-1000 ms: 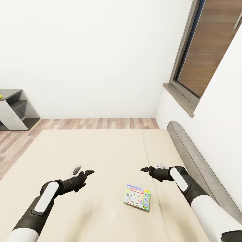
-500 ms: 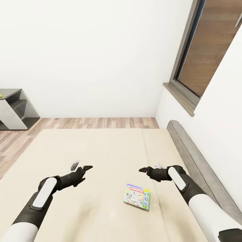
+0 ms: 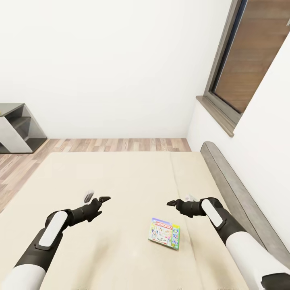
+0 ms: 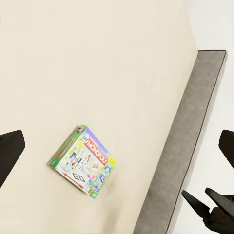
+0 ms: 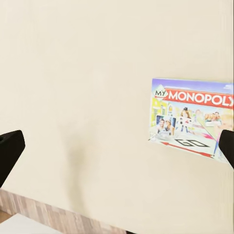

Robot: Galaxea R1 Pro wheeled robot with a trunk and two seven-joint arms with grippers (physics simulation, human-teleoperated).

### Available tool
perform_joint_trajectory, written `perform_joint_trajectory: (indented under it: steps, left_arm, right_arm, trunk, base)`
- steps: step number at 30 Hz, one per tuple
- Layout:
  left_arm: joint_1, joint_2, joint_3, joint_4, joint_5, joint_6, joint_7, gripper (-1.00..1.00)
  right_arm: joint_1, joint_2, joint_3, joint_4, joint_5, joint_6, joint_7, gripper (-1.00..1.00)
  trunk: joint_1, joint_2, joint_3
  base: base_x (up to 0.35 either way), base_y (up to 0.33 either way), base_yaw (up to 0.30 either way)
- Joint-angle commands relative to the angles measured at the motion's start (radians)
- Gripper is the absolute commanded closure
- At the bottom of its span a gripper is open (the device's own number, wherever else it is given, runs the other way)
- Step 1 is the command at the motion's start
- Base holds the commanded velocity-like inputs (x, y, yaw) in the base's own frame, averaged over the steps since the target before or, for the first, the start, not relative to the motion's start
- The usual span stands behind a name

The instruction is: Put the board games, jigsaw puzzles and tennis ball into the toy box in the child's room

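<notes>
One board game, a white-green Monopoly box (image 3: 164, 233) with a red banner, lies flat on the beige bed (image 3: 133, 177), near the grey headboard (image 3: 229, 189). My left gripper (image 3: 97, 197) hovers open above the mattress, to the left of the box. Beyond the box and slightly to its right, my right gripper (image 3: 179, 200) is also open. Both hold nothing. In the left wrist view the Monopoly box (image 4: 82, 161) lies between the dark fingertips (image 4: 9, 151). The right wrist view has the box (image 5: 192, 117) close to one fingertip (image 5: 226, 146). The toy box is out of view.
A grey shelf unit (image 3: 16, 129) stands on the wood floor (image 3: 121, 145) at the far left. A dark-framed window (image 3: 241, 72) is set in the right wall above the headboard. White walls close the room behind the bed.
My left gripper has moved a little farther out over the bed and to the left. The right gripper and the Monopoly box have barely moved. The view has shifted slightly.
</notes>
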Motion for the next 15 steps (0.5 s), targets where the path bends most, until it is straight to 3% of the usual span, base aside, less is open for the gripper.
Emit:
perform_joint_trajectory:
  steps: [1,15]
  left_arm:
    - [-0.001,0.000,0.002,-0.001,0.007,0.005,0.005,-1.00]
    - [-0.003,0.000,0.003,0.000,0.008,0.005,0.005,-1.00]
  right_arm:
    - [-0.002,-0.004,0.001,0.000,0.008,0.002,0.007,-1.00]
    - [-0.011,-0.030,-0.009,0.005,0.007,0.003,0.004,-1.00]
  trunk:
    - [0.001,-0.002,-0.003]
    - [0.001,-0.002,-0.026]
  base:
    - [0.000,0.000,0.000]
    - [0.000,0.000,0.000]
